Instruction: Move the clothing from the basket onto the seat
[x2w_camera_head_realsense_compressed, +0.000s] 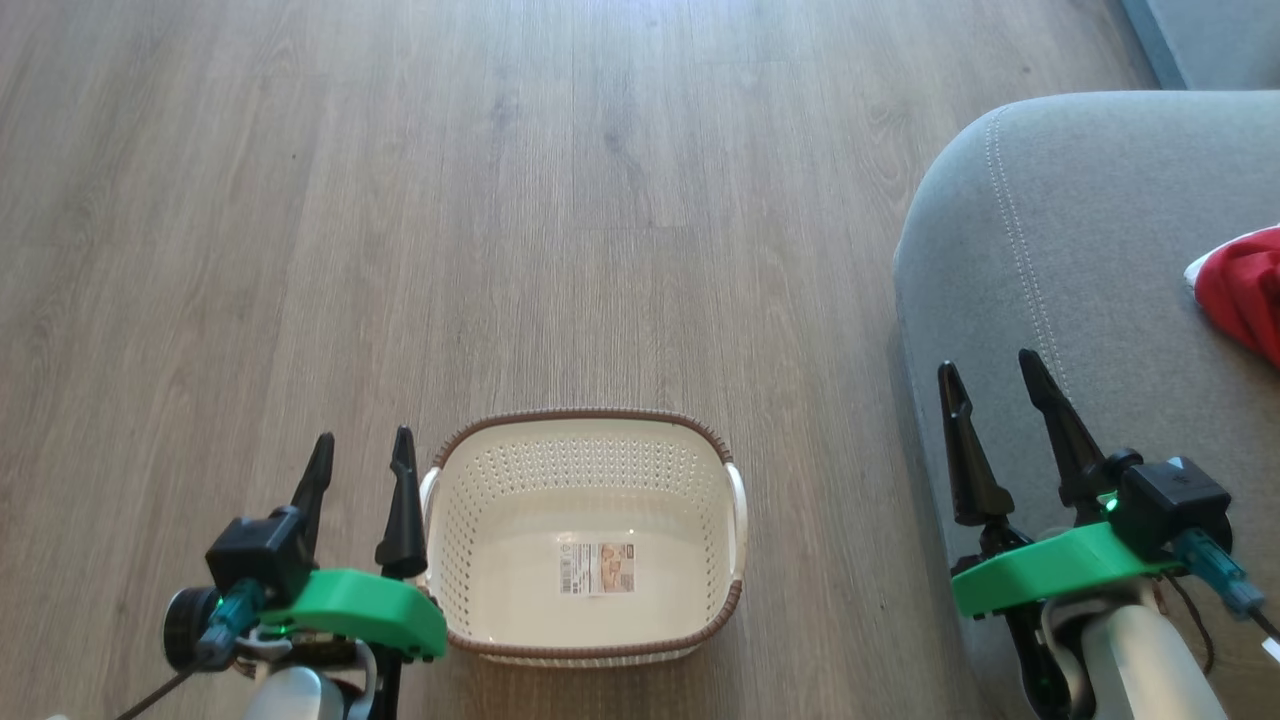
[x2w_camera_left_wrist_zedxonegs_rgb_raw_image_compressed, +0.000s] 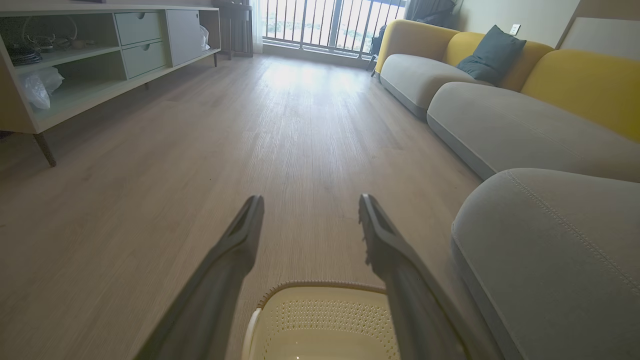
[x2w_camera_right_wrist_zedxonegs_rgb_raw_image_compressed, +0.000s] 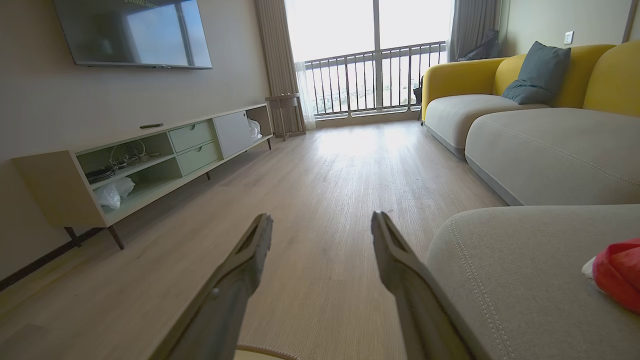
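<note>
The red clothing (x2w_camera_head_realsense_compressed: 1245, 290) lies on the grey seat (x2w_camera_head_realsense_compressed: 1080, 250), at the right edge. Left of the seat, the basket (x2w_camera_head_realsense_compressed: 585, 415) stands on the wooden floor (x2w_camera_head_realsense_compressed: 400, 200). The left tool (x2w_camera_head_realsense_compressed: 364, 434) gapes wide just beside the basket's left side. The right tool (x2w_camera_head_realsense_compressed: 986, 361) gapes wide by the seat's left edge.

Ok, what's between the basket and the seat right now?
Just bare wooden floor separates the basket from the seat, as the head view shows.
</note>
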